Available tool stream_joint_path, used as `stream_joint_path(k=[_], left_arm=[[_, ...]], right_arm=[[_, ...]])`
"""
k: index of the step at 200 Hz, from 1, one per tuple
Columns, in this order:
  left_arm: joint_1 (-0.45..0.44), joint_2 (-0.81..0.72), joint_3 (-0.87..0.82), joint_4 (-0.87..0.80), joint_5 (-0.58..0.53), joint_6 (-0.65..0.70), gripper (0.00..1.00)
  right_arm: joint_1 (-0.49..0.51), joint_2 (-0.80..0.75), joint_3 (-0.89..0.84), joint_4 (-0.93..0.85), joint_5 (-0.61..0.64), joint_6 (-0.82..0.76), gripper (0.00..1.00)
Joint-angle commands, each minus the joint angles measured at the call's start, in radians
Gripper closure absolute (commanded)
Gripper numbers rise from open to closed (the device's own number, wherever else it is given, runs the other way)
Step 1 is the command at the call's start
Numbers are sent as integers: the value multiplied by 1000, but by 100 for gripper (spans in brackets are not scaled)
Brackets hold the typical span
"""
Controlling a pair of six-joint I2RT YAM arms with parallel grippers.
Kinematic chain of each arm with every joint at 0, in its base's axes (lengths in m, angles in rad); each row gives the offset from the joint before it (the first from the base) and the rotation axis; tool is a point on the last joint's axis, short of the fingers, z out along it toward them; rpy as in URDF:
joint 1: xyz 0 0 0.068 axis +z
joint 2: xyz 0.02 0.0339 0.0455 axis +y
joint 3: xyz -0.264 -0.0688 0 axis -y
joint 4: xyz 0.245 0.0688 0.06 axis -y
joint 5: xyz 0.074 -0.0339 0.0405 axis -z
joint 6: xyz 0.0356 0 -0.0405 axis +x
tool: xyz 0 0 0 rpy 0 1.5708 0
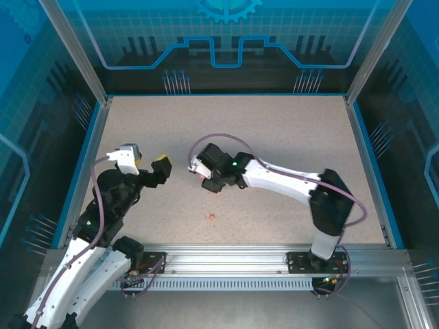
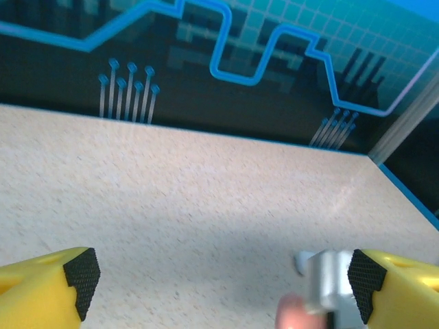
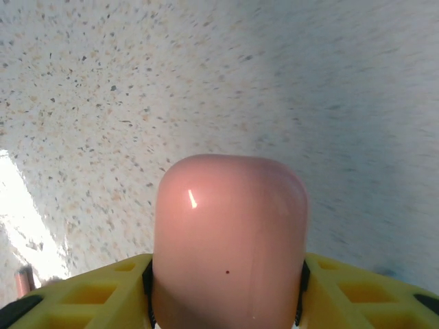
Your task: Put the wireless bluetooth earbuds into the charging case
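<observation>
Right pincer (image 3: pixel 226 291) clamped on glossy pink charging case (image 3: pixel 230 219), left pincer (image 2: pixel 223 277) wide, empty; pinkish-red earbud (image 1: pixel 210 216) on bench (image 1: pixel 274 130) just bases-side of case: tiny, light, slick, probably best pinched across its stem.

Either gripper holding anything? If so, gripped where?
The right gripper pinches the pink charging case across its two opposite sides, at the end nearest the wrist. The left gripper is open and holds nothing.
</observation>
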Motion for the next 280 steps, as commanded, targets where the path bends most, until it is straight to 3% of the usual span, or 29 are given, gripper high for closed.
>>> stream_joint_path(k=[1, 53, 83, 102, 192, 280], left_arm=[[10, 47, 19, 72, 143, -76, 5], [11, 259, 99, 176, 537, -164, 10], [11, 388, 154, 258, 788, -223, 14], [-4, 449, 172, 314, 891, -255, 16], [-183, 603, 259, 315, 861, -176, 17], [-231, 678, 300, 310, 874, -161, 39]], right_arm=[[-14, -165, -113, 92, 77, -76, 48], [-17, -518, -312, 184, 74, -225, 47], [-17, -635, -338, 180, 52, -276, 47], [-17, -679, -341, 177, 43, -299, 47], [-17, -703, -323, 156, 25, -345, 47], [-19, -686, -321, 175, 26, -340, 47]])
